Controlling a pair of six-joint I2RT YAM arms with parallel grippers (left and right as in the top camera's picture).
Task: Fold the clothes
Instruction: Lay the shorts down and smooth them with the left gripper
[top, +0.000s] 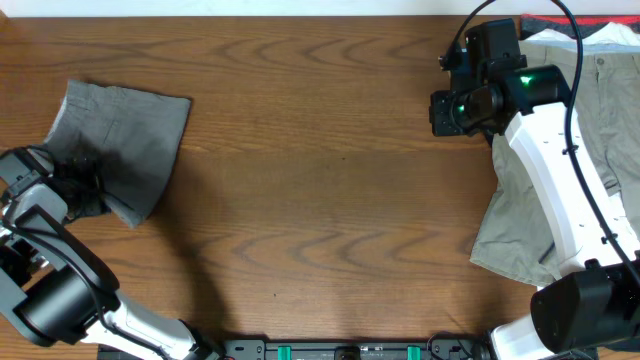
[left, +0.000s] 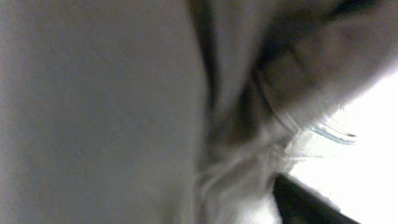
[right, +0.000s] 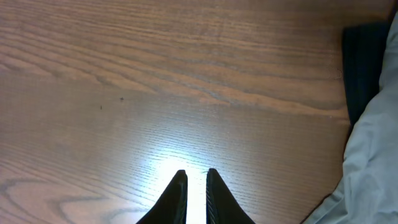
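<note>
Across the brown bench (top: 320, 200) we see two heaps of cloth well apart. At the right edge of the frame lie the khaki trousers (top: 600, 120), spread wide and unfolded, with white and red-black pieces just above them at the upper right. At the upper left lie the grey shorts (top: 130, 130), a compact, flat shape that looks already folded; its long axis slants from the upper left down to a point at the lower right. The left arm (top: 60, 290) comes up from the lower left corner, and the left fingers (top: 85, 185) sit on the shorts' lower left edge. Its wrist view is a grey blur of cloth, but the fingers are open. The right arm (top: 545, 190) stretches up over the trousers, wrist turned left. The right fingers (right: 177, 196) are pinched almost together over bare wood and hold nothing; the trousers lie to their right, just beside them. We judge the trousers come next, and the right arm is far nearer.
</note>
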